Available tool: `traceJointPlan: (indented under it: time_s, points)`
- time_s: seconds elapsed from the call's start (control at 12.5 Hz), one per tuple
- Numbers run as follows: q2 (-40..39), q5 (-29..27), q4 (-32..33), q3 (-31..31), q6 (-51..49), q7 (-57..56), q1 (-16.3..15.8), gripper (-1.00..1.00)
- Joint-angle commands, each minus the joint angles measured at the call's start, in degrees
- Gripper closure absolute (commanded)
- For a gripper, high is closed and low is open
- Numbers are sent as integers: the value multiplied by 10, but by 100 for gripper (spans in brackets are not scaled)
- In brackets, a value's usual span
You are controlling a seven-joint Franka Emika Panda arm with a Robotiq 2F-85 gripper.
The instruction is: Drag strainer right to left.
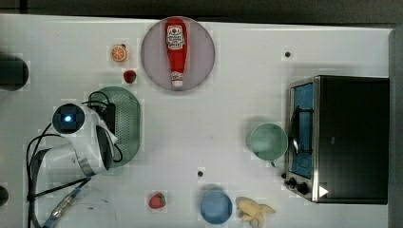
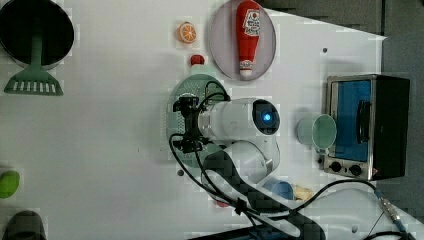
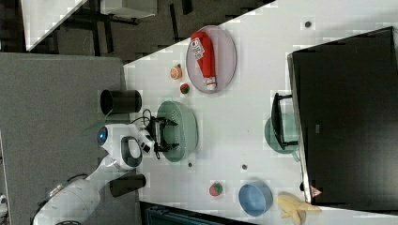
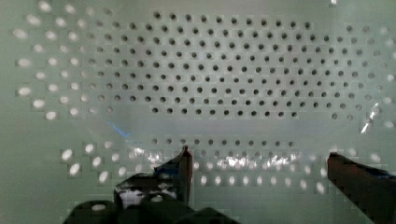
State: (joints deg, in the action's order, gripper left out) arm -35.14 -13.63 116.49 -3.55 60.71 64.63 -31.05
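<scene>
— Where's our strainer (image 1: pixel 127 124)?

— Near the table's (image 1: pixel 218 114) edge at the top view's left. Our gripper (image 4: pixel 257 168) hangs inside it, jaws wide, gripping nothing.

— We'd judge it light, stiff, slippery plastic.

— Then we hook the rim wall and drag.

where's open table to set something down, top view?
Bare middle strip between strainer and green cup, below the ketchup plate. Also bare beyond the plate, toward the toaster oven. Crowded: bottom edge, with strawberry, blue bowl, banana.
</scene>
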Motion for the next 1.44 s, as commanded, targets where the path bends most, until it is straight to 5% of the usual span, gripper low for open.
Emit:
traceJointPlan:
  time_s: [0.08, 0.96, 1.44]
  points:
    - [-11, -20, -28, -6, 2, 61, -25, -100]
    - [-52, -20, -96, 0, 3, 89, -76, -100]
    - [77, -11, -80, 51, -125, -63, -74, -100]
